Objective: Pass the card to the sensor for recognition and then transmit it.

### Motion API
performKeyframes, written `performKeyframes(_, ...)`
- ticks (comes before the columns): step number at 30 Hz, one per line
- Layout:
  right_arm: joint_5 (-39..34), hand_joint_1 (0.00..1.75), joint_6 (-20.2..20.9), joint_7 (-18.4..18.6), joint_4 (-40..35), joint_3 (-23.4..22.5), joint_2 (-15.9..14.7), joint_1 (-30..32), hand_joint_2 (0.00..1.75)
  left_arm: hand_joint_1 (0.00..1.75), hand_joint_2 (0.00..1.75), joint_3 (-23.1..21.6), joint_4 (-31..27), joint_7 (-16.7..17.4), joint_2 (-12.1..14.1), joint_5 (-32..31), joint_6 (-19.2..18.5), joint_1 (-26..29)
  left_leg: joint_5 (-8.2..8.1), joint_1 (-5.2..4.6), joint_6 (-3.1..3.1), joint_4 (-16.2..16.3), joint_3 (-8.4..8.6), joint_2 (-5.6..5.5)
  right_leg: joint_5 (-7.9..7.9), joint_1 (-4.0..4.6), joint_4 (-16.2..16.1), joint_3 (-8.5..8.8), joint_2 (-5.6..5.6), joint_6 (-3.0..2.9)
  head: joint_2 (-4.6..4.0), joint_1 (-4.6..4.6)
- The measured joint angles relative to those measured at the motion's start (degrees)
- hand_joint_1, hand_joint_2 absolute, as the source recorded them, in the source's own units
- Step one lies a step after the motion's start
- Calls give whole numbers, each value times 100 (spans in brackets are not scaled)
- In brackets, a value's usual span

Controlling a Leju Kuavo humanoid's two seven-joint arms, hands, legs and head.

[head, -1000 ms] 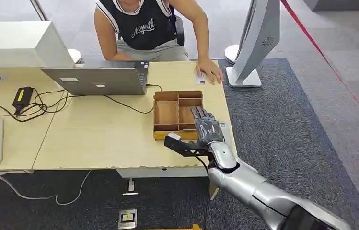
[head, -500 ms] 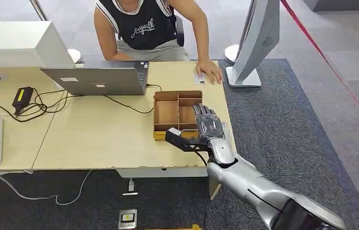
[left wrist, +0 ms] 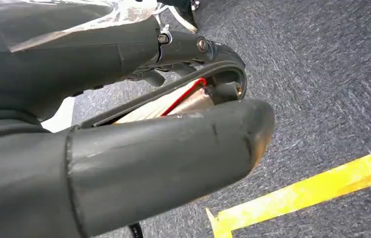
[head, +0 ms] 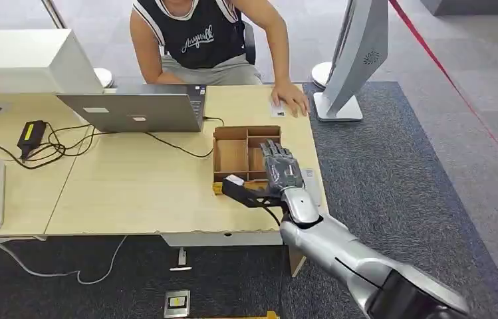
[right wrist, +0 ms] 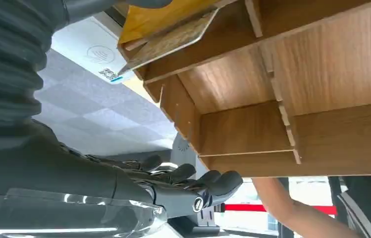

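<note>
1. The wooden box (head: 246,158) is square, with flat walls splitting it into compartments.
2. The right hand (head: 279,174) hovers over its right side, fingers spread, holding nothing.
3. The card (right wrist: 166,42) lies flat on the table, near the hand.
4. The left hand (left wrist: 124,148) hangs above dark carpet; its grip is unclear.

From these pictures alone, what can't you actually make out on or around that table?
- Right hand: whether it holds a card; in the head view its back hides the palm.
- Wooden tray: the right compartments' contents, covered by that hand.
- White item under the person's hand: too small to identify.
- Left hand: the wrist view is too close to read its fingers.
</note>
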Motion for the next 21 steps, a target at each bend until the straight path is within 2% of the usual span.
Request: performKeyframes(21,-129,0,-2,-142,350,-39,59,-21,175,0,0,0,2,-37,0,-20,0,3,0,0,0,0,0,0,0,0,0,0,0,0,2,0)
